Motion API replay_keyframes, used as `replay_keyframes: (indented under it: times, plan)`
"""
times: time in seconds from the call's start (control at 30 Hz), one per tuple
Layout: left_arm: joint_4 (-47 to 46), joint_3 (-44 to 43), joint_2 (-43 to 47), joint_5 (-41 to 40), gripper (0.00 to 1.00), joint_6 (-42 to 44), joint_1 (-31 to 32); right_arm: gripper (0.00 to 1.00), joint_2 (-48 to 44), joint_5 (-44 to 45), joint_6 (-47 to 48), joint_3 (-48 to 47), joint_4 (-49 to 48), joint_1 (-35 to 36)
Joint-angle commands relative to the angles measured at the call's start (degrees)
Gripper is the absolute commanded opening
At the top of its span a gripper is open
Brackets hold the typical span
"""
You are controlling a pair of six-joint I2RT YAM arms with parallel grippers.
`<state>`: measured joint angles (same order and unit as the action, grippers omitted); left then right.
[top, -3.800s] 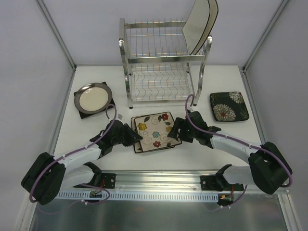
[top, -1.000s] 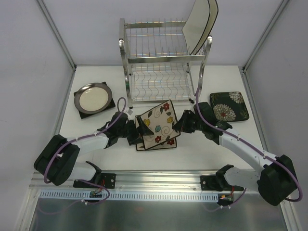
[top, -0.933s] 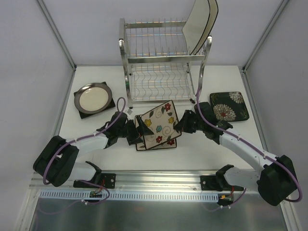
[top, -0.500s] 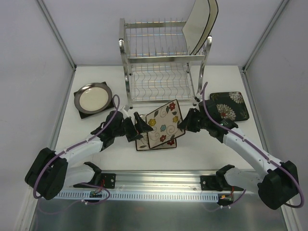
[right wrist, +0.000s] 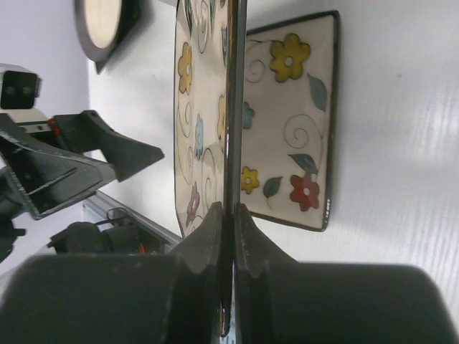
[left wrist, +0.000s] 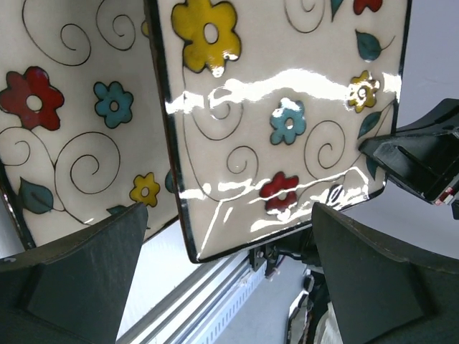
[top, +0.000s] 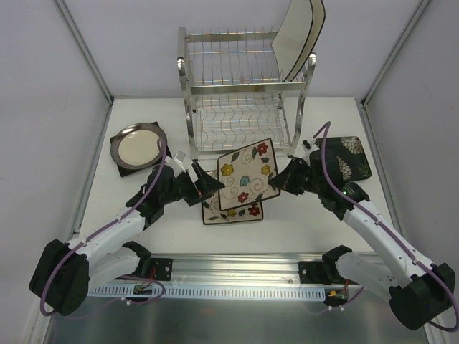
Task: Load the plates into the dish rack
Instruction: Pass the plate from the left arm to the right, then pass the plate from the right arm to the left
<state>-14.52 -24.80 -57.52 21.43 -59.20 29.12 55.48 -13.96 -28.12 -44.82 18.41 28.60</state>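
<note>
Step in hand: transfer of one plate to the dish rack [top: 237, 107]. The right pincer [right wrist: 228, 211] was pressed together on the rim of a flowered cream plate [top: 247, 174], which hung tilted above the bench [top: 143, 115], over a second flowered plate [top: 233, 212] lying flat, just in front of the rack's lower tier. The left pincer [top: 208, 188] stood spread wide at the raised plate's left edge, gripping nothing. Both arms reached inward from their bases, the right forearm angled towards the rack. A white plate [top: 294, 39] stood in the upper tier's right end. The next move probably calls for turning the plate on edge and aligning it with a free slot.
</note>
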Motion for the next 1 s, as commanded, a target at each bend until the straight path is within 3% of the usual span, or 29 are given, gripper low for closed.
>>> replay_keyframes:
  times: [0.0, 0.37, 0.63, 0.8, 0.97]
  plan:
    - [-4.6, -0.4, 1.4, 1.2, 0.99, -0.3, -0.6, 0.01, -5.1, -6.1, -4.9, -6.4, -15.9, -0.4]
    - [-13.9, -1.6, 1.4, 7.0, 0.93, -0.9, -3.6, 0.01, -10.1, -8.7, -8.4, -3.0, -25.4, -1.1]
    - [-24.7, -1.1, 0.5, 11.1, 0.79, -4.4, -4.5, 0.01, -11.5, -11.0, -11.3, 0.8, -32.0, -1.3]
    - [-26.7, -2.3, -0.2, 12.8, 0.72, -5.1, -5.4, 0.01, -11.4, -11.8, -11.0, 1.6, -32.8, -1.4]
    - [-28.8, -3.2, -1.0, 14.7, 0.54, -5.1, -6.3, 0.01, -11.5, -12.6, -10.8, 1.9, -33.9, -1.4]
